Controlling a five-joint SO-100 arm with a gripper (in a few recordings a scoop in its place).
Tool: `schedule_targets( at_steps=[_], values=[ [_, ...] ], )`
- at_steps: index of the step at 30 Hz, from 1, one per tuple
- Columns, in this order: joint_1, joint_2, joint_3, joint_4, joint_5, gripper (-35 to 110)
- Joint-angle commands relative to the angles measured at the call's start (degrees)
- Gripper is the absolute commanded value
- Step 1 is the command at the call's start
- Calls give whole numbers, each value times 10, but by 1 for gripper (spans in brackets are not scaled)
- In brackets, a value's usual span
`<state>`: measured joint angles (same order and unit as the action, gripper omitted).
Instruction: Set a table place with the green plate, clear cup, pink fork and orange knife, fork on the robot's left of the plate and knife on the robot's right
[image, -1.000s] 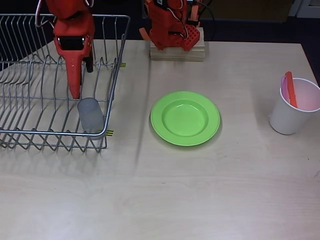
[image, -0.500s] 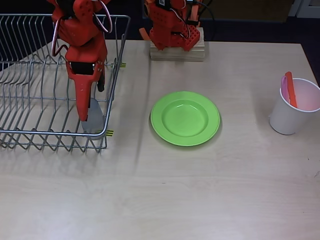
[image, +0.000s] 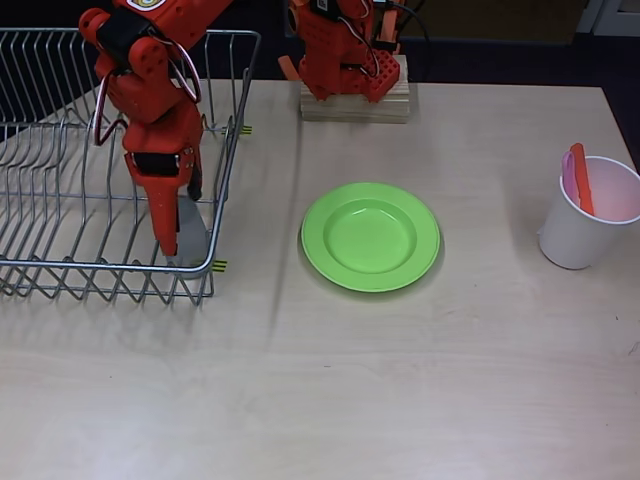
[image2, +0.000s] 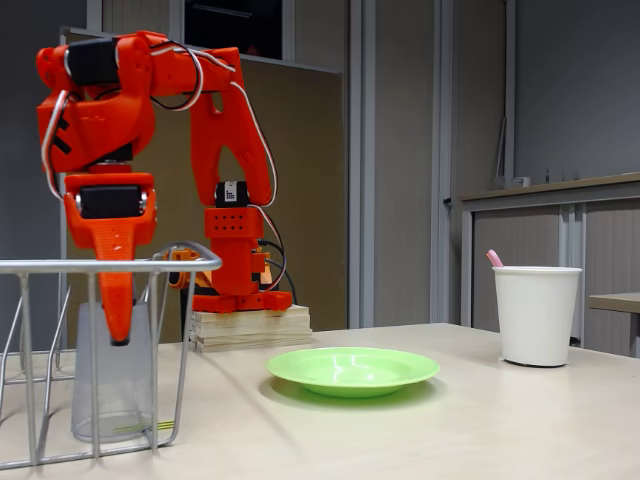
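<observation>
Pale wood-grain tabletop is filling the overhead view, with a wire dish rack (image: 100, 160) sitting at its left side and the orange-red arm reaching down into that rack. Its gripper (image: 176, 235) is pointing toward the rack's near right corner, and the clear cup (image: 193, 243) is peeking out just to the right of the fingers, mostly hidden beneath them; whether the fingers are spread or pinching the cup I cannot tell from above. To the right of the gripper, outside the rack, the green plate (image: 370, 236) is lying flat on the table. Well beyond it, near the right edge, a white paper cup (image: 588, 214) is standing with the orange knife (image: 581, 178) and the pink fork (image: 570, 176) sticking up out of it side by side. Behind the plate, the arm's base is sitting on a wooden block (image: 355, 103). Grey cabinet doors and a dim wall are backing the fixed view, where the gripper (image2: 118, 325) is hanging straight down inside the rack (image2: 100, 268), its tip lowered in front of the clear cup (image2: 112, 375), which is standing upside down on the rack floor. The jaw state is not readable here either. Right of the gripper the green plate (image2: 352, 370) is resting on the table, and farther right the white paper cup (image2: 537, 313) is showing the pink fork (image2: 494, 258) above its rim.
</observation>
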<state>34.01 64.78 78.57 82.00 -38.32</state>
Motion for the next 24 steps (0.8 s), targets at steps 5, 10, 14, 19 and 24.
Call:
schedule_targets(
  at_steps=[5,10,14,19,24],
  values=[
    [7,-3,-47,4,-23,27],
    [-5,6,-57,11,-25,23],
    [-22,33,-95,52,-33,23],
    [-39,101,-134,104,-53,22],
    [-40,176,-134,127,-91,23]
  ],
)
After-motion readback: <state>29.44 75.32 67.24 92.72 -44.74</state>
